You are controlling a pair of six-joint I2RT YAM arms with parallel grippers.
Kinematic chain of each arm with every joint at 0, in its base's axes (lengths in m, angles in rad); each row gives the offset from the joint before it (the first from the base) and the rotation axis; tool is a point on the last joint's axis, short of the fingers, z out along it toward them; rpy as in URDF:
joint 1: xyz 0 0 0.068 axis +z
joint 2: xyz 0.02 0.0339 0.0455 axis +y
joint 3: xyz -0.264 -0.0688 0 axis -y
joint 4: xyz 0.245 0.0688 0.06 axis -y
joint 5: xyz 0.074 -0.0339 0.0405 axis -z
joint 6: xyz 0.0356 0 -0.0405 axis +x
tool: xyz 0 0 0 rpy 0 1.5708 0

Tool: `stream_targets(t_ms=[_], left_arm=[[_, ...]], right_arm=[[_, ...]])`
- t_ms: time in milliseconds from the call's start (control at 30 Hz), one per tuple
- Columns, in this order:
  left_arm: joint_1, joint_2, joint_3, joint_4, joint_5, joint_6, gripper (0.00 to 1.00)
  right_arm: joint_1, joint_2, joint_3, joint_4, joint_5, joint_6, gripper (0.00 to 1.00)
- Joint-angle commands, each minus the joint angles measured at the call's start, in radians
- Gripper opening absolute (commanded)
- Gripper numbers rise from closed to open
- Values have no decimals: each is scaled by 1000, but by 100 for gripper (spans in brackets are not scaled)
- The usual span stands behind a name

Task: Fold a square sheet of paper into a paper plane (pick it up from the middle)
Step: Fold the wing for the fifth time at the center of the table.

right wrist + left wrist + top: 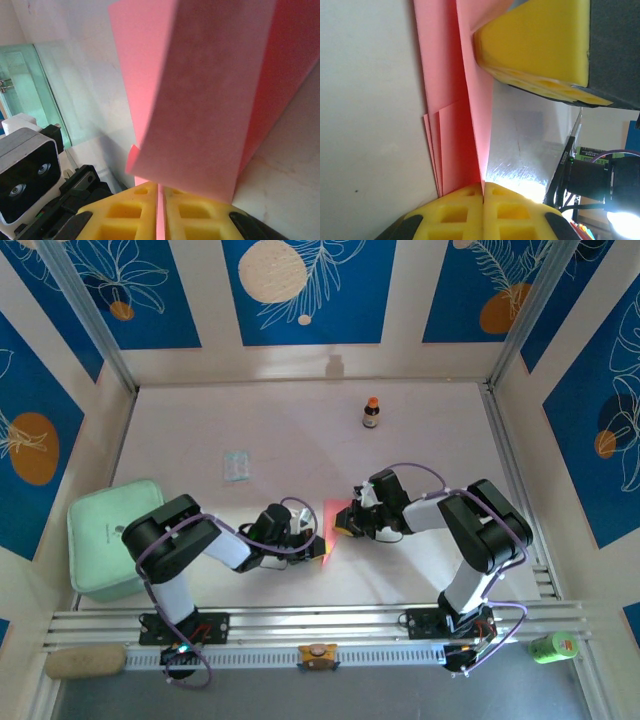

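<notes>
Near desk (pixel 300 440) centre, the left hand (pixel 483 194) at nine o'clock and the right hand (pixel 161 200) at three o'clock each pinch the partly folded square sheet of paper (pixel 335 518) between them; even tension and aligned layered edges would likely give a sharp crease.
</notes>
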Motion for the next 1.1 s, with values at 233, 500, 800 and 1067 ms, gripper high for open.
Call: stream_targets(t_ms=[233, 500, 800, 1067], left_arm=[[7, -46, 14, -237, 26, 91, 14], [-3, -66, 31, -270, 103, 124, 7], [-5, -52, 43, -335, 145, 162, 0], [-5, -73, 36, -398, 119, 186, 7]], right_arm=[[-2, 41, 15, -78, 58, 18, 13], [9, 43, 32, -137, 86, 14, 13], [18, 44, 37, -179, 116, 13, 13], [19, 50, 39, -184, 122, 14, 13]])
